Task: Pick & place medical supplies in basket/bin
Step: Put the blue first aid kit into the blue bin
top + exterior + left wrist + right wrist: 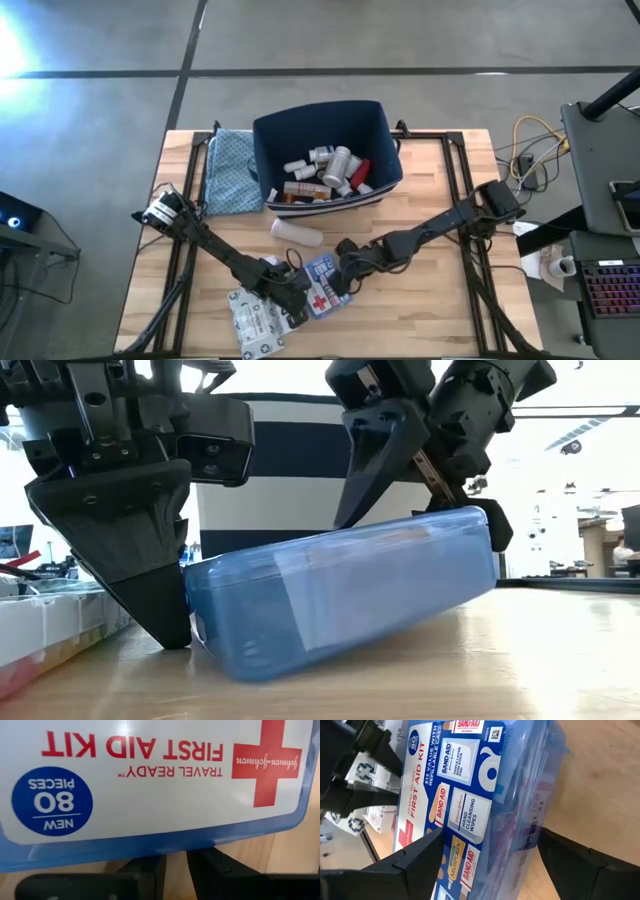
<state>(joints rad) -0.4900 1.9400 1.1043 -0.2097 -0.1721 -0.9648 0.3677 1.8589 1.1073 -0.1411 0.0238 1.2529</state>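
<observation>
The navy bin stands well beyond both grippers. The first-aid box sits tilted between the right gripper fingers, spread wide around it. The left gripper, jaws closed, presses against the box's low end.

Translucent blue plastic first-aid box, smooth and glossy, with a shiny printed paper label. Pale wood table, smooth with visible grain and a soft sheen. Navy fabric bin, matt. Thin patterned cloth, crumpled. Matt black plastic fingers.
</observation>
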